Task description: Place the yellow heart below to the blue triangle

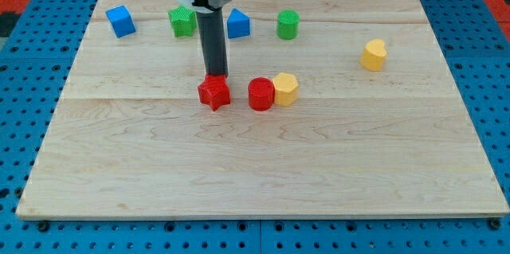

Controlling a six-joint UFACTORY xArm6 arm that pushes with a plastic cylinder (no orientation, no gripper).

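Yellow heart: small yellow heart-shaped block (373, 54), lying alone at the view's right side of the tabletop, in its upper half, well apart from all other blocks.
Blue triangle: small blue triangular block (238, 24), near the view's top, just right of the rod; far to the left of the yellow heart.
Tabletop: pale wooden board (263, 174), lying on a blue perforated surface (24, 87) (the holes show on every side).
My tip: lower end of the straight dark rod (216, 76), at the upper edge of the red star; it seems to touch it, but I cannot tell for sure.
Jaws: the arm carries only the rod, so I cannot tell any open or closed state; nothing is gripped.
Red star: small red star-shaped block (214, 92), directly below the tip, left of the board's middle.
Red cylinder: small round red block (260, 94), near the right of the red star, a small gap between them.
Yellow hexagon: small yellow six-sided block (285, 88), touching the right side of the red cylinder.
Green blocks: ribbed green block (182, 21) (shape not clear) just left of the rod; green cylinder (288, 25) right of the blue triangle.
Blue cube: small blue cube (120, 21), at the view's top left.
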